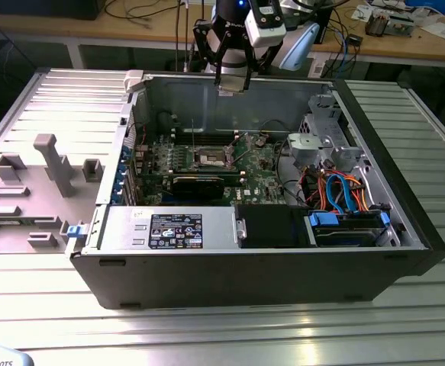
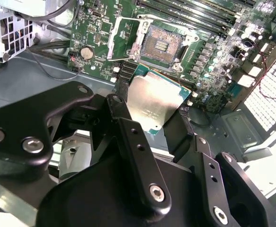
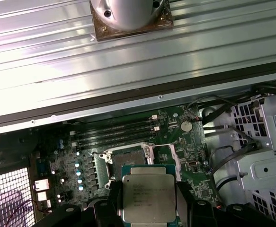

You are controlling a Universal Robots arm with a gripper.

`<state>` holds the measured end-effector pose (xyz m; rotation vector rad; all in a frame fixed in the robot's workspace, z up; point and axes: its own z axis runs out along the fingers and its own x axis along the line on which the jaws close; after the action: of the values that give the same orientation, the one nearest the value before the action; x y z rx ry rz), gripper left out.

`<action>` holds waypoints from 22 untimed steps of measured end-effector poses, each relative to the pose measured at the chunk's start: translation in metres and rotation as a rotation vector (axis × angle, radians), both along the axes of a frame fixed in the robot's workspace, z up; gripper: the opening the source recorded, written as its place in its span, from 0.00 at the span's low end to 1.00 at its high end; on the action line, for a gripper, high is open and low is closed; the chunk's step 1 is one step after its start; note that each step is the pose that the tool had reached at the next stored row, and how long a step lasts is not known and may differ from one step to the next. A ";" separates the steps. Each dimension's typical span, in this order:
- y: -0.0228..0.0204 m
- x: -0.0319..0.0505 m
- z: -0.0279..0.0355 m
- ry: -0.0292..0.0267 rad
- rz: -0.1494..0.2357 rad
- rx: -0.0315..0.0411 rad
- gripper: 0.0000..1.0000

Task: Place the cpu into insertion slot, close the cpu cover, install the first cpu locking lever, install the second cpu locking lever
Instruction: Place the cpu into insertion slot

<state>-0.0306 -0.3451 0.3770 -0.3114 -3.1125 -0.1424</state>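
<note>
End effector (image 1: 232, 81) is clenched on the cpu (image 3: 149, 197), pinching two opposite edges so the flat, dull-silver top sits level, I'd guess for a straight drop. It hangs high over the open case (image 1: 245, 267), well apart from the slot (image 2: 159, 46). The cover (image 2: 113, 42), a thin shiny metal frame, is tipped up beside the slot, leaving the dark pin grid bare. Green board (image 1: 260, 171) all around, ribbed metal table (image 1: 207, 328) underneath.
</note>
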 end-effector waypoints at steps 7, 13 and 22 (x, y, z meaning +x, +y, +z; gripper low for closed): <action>0.0000 0.0000 0.0000 0.0000 -0.012 0.0000 0.54; 0.0000 0.0000 0.0000 0.0000 -0.013 0.0000 0.54; 0.0000 0.0000 -0.0002 0.0000 -0.051 -0.0006 0.54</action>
<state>-0.0306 -0.3451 0.3768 -0.3908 -3.1059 -0.1419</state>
